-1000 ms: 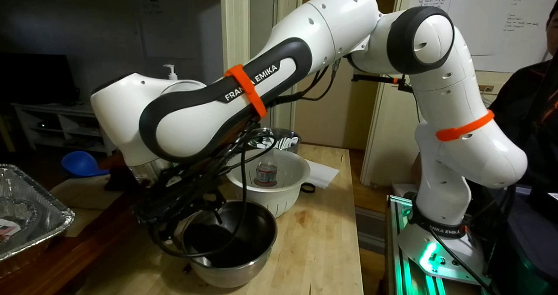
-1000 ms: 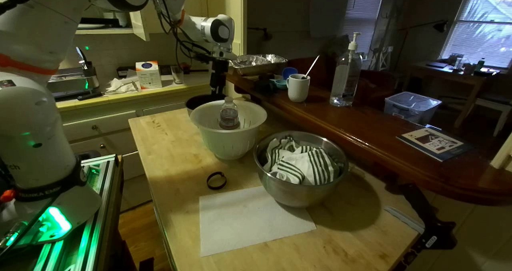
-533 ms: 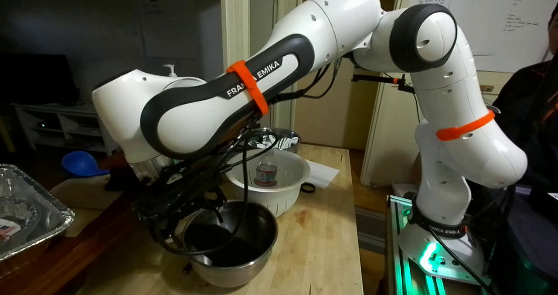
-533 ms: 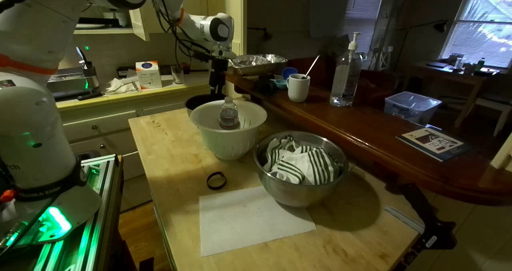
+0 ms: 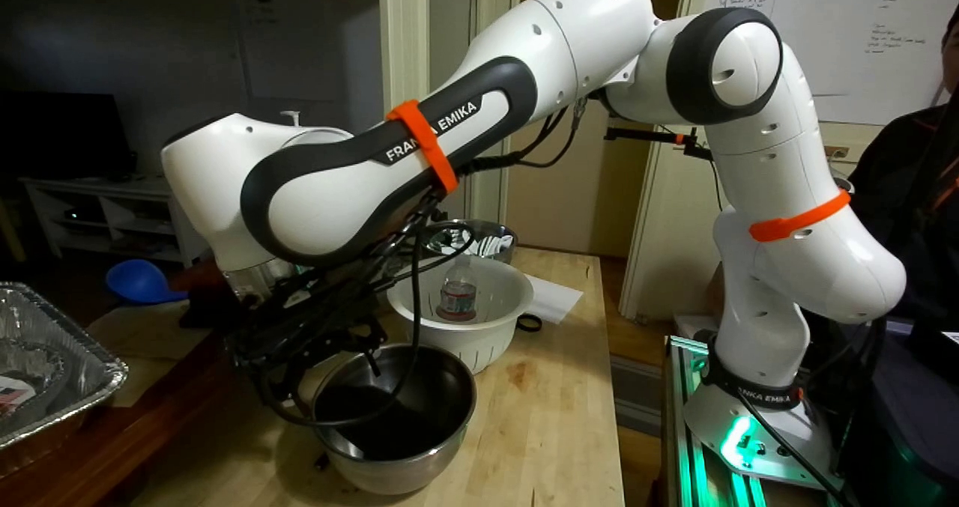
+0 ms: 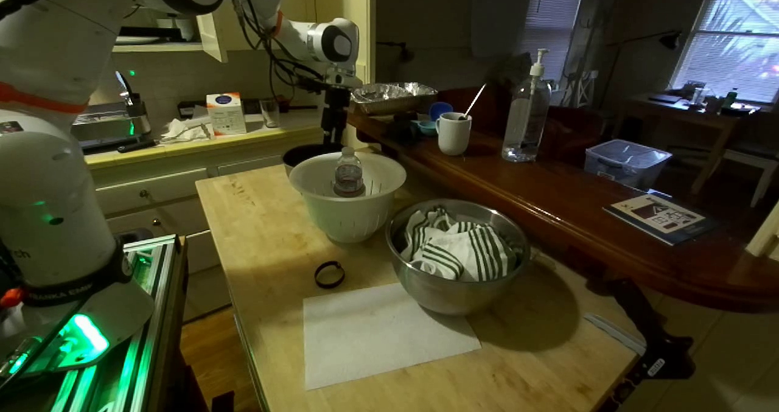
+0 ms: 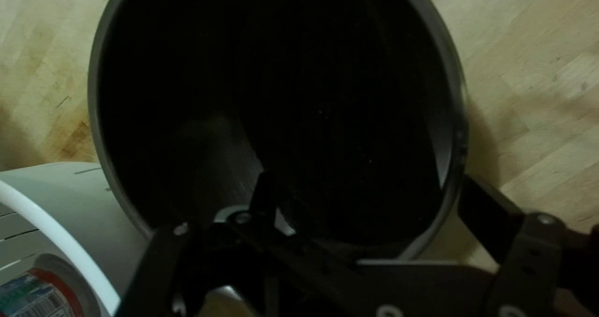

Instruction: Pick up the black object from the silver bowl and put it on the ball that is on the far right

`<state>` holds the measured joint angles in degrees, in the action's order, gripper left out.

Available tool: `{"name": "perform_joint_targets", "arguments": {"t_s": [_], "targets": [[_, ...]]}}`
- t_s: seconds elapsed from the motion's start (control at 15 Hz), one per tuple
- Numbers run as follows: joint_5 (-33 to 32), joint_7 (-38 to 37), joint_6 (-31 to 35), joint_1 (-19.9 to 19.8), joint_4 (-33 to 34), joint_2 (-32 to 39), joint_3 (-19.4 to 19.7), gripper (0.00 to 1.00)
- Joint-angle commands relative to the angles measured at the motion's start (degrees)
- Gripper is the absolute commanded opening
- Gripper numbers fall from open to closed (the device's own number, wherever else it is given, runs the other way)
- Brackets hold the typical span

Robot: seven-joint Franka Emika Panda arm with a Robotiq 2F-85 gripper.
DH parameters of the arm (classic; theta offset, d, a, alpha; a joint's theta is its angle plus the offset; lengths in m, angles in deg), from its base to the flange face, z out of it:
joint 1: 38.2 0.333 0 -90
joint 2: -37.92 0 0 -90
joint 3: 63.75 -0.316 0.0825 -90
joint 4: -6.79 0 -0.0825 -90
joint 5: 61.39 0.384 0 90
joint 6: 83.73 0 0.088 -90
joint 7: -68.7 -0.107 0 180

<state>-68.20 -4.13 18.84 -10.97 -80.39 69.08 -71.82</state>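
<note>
End effector (image 7: 367,181): spread wide, holding nothing; in an exterior view cables (image 5: 330,301) cover most of it.
Fingers (image 7: 489,209): one over the inside of the silver bowl (image 5: 408,473), one at its rim; whether they touch it cannot be told.
Inside the silver bowl: a dark patch (image 7: 327,120), either shadow or the black object; the two cannot be told apart, so the object's place is uncertain.
Beside the silver bowl: a small dark item (image 5: 322,462) on the counter (image 5: 554,432), too small to name.
White colander (image 6: 347,220): hides much of the silver bowl in an exterior view; the bottle (image 6: 349,178) in it is upright, and the wrist view crops both.
Black ring (image 6: 329,285): on the counter, near a paper sheet (image 6: 377,339).
Towel bowl (image 6: 459,299): metal, overlapping the paper sheet, its striped cloth (image 6: 465,254) heaped inside.
</note>
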Motion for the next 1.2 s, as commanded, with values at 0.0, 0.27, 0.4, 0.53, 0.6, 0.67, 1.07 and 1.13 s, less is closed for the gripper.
{"name": "perform_joint_targets", "arguments": {"t_s": [0.0, 0.27, 0.4, 0.53, 0.6, 0.67, 1.07, 1.13], "targets": [[0.2, -1.0, 0.0, -0.2, -0.1, -0.1, 0.1, 1.00], [0.1, -0.8, -0.4, -0.1, 0.1, 0.2, 0.1, 1.00], [0.1, -0.7, -0.4, -0.2, 0.1, 0.3, 0.1, 1.00], [0.0, -0.5, -0.2, -0.2, 0.1, 0.4, 0.0, 1.00], [0.1, -0.4, 0.0, -0.1, 0.3, 0.5, 0.0, 1.00], [0.0, -0.5, -0.3, 0.0, 0.7, 0.7, 0.0, 1.00], [-0.3, -0.2, -0.4, 0.3, 1.9, 1.6, 0.0, 1.00], [-0.3, -0.2, -0.6, 0.3, 2.0, 1.7, 0.0, 1.00]]}}
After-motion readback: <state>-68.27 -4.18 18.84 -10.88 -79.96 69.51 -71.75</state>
